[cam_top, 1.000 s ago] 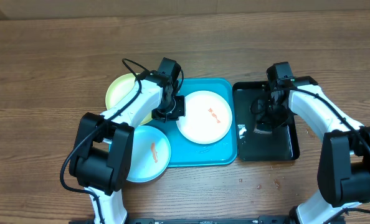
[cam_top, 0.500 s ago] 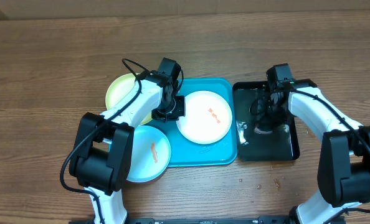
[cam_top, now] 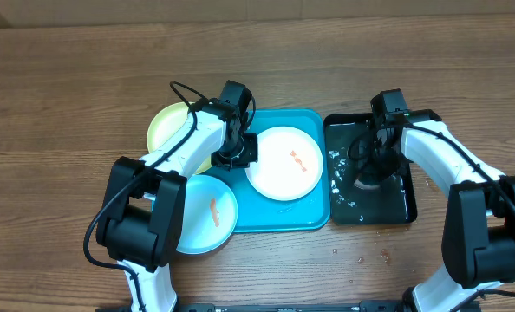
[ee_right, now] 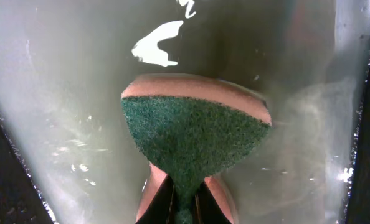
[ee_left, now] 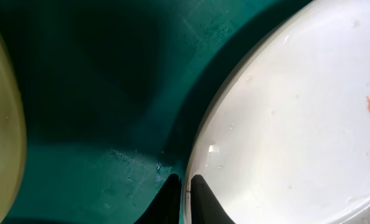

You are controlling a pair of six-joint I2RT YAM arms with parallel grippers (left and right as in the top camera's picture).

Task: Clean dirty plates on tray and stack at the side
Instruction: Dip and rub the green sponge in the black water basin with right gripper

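The white plate (ee_left: 284, 124) is gripped by the left end effector (ee_left: 184, 186); the sponge (ee_right: 194, 134) is clamped in the right end effector (ee_right: 183, 193).

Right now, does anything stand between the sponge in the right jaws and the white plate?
No loose object. Between the sponge and the white plate lie only the facing rims of the black tray and the turquoise tray. The left gripper grips the plate's far edge.
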